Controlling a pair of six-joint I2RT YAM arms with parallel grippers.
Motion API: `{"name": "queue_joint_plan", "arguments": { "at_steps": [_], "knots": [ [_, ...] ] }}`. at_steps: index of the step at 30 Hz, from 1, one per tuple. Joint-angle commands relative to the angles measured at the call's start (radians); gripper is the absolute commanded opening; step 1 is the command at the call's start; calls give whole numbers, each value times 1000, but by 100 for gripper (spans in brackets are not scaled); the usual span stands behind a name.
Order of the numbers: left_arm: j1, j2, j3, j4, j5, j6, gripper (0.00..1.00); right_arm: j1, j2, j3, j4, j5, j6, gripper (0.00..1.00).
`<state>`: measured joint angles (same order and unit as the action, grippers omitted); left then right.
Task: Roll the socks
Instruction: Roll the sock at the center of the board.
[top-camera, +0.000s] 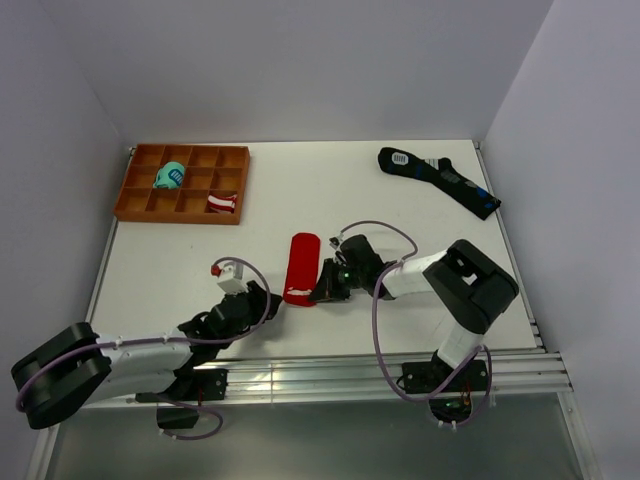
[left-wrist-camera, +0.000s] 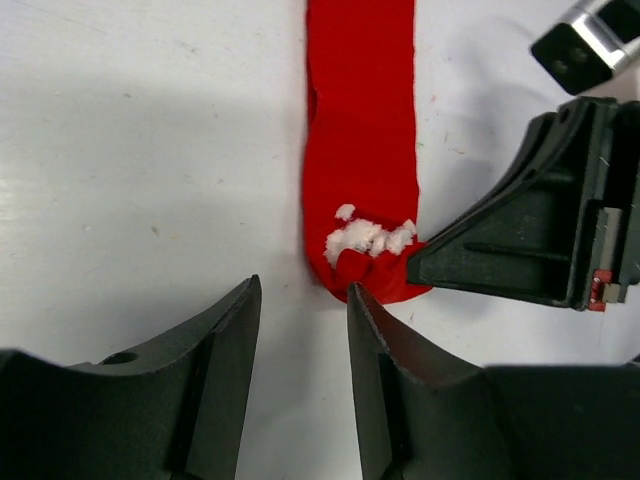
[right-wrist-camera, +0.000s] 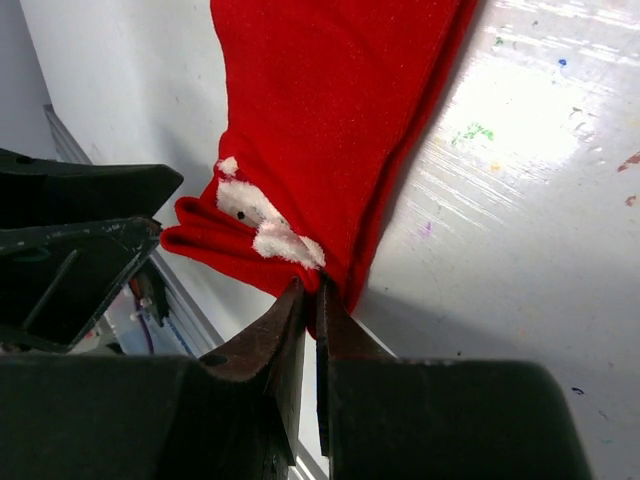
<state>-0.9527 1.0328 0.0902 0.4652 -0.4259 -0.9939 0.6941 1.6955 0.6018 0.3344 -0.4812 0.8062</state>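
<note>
socks: we see the red socks (top-camera: 301, 268) flat as a strip mid-surface (top-camera: 180, 260), toward the near edge, white motif at the near end.
right end effector (right-wrist-camera: 312, 292): clenched, pinching the socks' near end by the motif.
left end effector (left-wrist-camera: 302, 298): released, bare surface between the jaws, just off the socks' near end.
in the way: right end effector crowds that end's right side.
around: orange tray (top-camera: 180, 218) at far-left corner, holding a teal bundle (top-camera: 169, 176) and a striped bundle (top-camera: 222, 203); black socks (top-camera: 440, 178) near far-right corner, well apart.

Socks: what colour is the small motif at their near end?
White motif on plain red socks; clearest in the left wrist view.
</note>
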Motion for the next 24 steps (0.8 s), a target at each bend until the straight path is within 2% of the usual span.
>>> {"name": "queue_joint_plan", "arguments": {
  "at_steps": [1, 6, 10, 15, 24],
  "knots": [
    [-8, 44, -39, 266, 58, 69, 46, -27, 65, -22, -213, 38, -67, 0],
    [-9, 55, -81, 398, 98, 95, 47, -47, 93, -17, -227, 12, -67, 0],
    [-9, 61, -81, 420, 134, 138, 47, -51, 105, -10, -233, -2, -61, 0],
    [-9, 111, -41, 345, 127, 144, 41, -57, 119, 6, -256, 0, -61, 0],
    [-9, 151, -27, 334, 108, 172, 42, -74, 141, 12, -281, -17, -71, 0]
  ]
}}
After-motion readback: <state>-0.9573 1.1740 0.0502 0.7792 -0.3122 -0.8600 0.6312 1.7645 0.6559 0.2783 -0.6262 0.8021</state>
